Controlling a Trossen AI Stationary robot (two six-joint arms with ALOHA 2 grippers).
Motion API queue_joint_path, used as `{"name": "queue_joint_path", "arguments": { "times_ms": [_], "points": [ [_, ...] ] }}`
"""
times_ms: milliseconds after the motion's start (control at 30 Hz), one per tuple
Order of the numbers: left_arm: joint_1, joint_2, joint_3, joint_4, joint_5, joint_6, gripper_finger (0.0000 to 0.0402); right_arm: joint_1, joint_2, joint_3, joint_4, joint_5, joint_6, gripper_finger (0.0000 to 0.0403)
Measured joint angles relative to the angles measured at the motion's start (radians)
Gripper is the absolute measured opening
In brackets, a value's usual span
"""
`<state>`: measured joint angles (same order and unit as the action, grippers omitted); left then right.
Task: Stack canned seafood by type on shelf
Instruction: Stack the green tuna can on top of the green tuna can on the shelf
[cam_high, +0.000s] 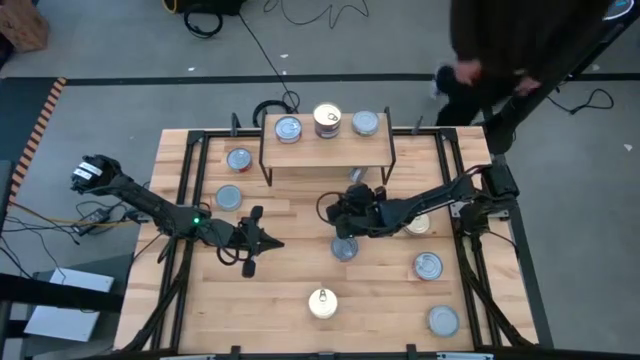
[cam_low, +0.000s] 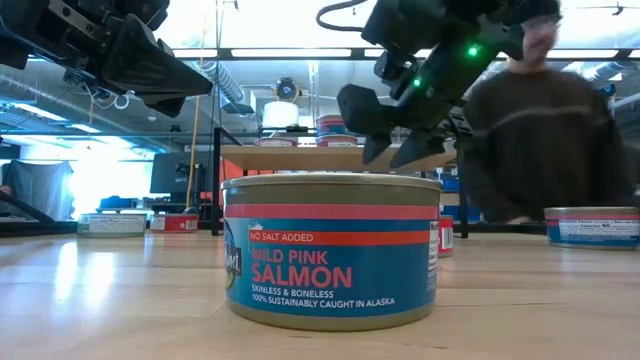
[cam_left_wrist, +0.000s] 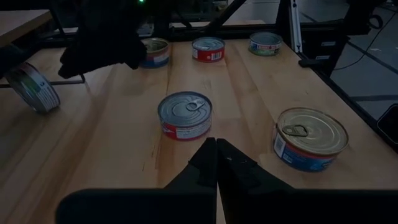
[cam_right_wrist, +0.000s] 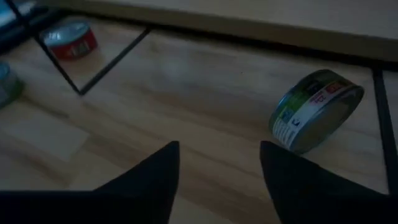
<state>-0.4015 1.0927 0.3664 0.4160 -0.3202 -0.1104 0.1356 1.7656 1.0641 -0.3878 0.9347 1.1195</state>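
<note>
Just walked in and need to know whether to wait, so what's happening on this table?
Two robot arms are sorting tins onto the small shelf, which already carries three. The right gripper hangs open just in front of the shelf, holding nothing; a green-labelled tin lies tilted on its edge under the shelf. The left gripper waits shut at mid-table. More tins sit scattered around, and a person stands behind the table.

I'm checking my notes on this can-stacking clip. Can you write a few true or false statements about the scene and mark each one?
1. Three cans sit on top of the shelf. True.
2. The right end effector grips a can. False: its fingers stand open and empty.
3. A can lies tilted on its edge under the shelf. True.
4. The left end effector is wide open. False: it is shut.
</note>
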Motion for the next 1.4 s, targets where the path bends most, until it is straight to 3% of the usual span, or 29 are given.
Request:
{"name": "queue_joint_path", "arguments": {
  "times_ms": [267,633,833,1167,1400],
  "points": [
    [0.0,0.0,0.0,0.004,-0.002,-0.005,0.0006,-0.008,0.014,0.0,0.029,0.063,0.028,0.0276],
    [0.0,0.0,0.0,0.002,-0.006,-0.021,0.0006,-0.068,0.098,0.0,0.055,0.12,0.005,0.0277],
    [0.0,0.0,0.0,-0.001,-0.008,-0.018,0.0006,-0.115,0.099,0.0,0.077,0.096,-0.018,0.0277],
    [0.0,0.0,0.0,-0.004,-0.009,-0.021,0.0006,-0.186,0.099,0.0,0.081,0.029,-0.077,0.025],
    [0.0,0.0,0.0,-0.004,-0.009,-0.021,0.0006,-0.197,0.099,0.0,0.092,-0.044,-0.146,0.0209]
  ]
}}
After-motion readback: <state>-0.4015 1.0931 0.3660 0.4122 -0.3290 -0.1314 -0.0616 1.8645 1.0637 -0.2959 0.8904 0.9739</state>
